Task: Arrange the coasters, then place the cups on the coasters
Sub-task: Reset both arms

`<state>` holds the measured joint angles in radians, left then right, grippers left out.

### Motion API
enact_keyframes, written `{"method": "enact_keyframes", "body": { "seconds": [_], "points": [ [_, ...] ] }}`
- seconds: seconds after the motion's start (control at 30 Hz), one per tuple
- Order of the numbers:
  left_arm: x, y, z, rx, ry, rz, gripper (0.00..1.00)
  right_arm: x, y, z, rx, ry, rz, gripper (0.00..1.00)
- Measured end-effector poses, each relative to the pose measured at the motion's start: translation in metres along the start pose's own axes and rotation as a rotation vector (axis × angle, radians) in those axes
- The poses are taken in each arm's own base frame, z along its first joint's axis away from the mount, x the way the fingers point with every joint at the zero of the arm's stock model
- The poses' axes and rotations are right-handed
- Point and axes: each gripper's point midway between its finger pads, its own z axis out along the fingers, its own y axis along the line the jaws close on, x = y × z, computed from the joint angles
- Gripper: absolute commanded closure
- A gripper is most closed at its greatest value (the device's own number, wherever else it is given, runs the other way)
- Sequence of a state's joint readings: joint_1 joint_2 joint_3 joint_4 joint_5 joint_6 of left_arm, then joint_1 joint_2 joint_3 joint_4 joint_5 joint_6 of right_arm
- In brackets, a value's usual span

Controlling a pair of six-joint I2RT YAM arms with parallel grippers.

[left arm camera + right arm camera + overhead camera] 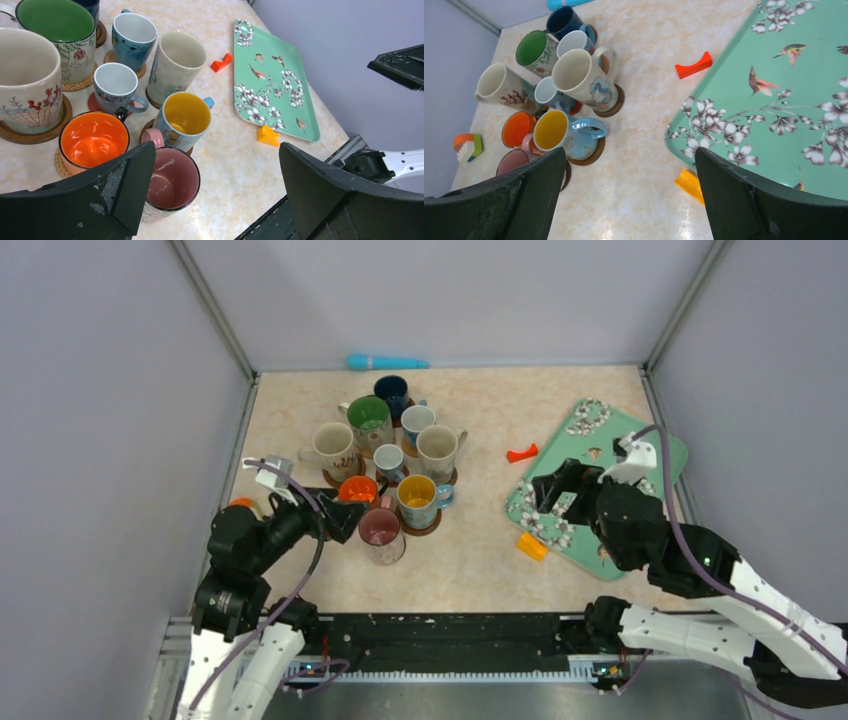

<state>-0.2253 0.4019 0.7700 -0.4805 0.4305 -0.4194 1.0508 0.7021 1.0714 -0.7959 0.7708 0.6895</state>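
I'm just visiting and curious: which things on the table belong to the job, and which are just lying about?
Job: handled ceramic mugs; round brown wooden coasters under them.
Lying about: teal floral rectangular tray; small red plastic piece; small orange block; turquoise tube-shaped object.

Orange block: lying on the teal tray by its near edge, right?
No. The orange block lies on the table, beside the near edge of the teal tray, not on it. The left wrist view shows it.
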Motion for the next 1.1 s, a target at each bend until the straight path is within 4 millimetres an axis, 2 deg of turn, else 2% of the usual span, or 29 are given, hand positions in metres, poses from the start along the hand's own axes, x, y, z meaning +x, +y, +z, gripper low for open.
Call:
{"method": "enact_keyframes", "body": {
  "seconds": [0.17,0.33,1.1],
  "points": [
    [-0.003,-0.003,-0.002,0.001,-0.012,-0.011,0.01,-0.009,-0.023,-0.013,0.045,-0.042,0.061,0.01],
    [-0.007,-0.002,-0.008,-0.013,-0.041,-0.002,0.01,-0.016,-0.035,-0.02,0.066,-0.078,0.082,0.01],
    [-0.009,0.01,-0.01,-0.078,-0.06,0.035,0.01,-0.015,-0.037,-0.017,0.089,-0.075,0.044,0.01]
  ]
}}
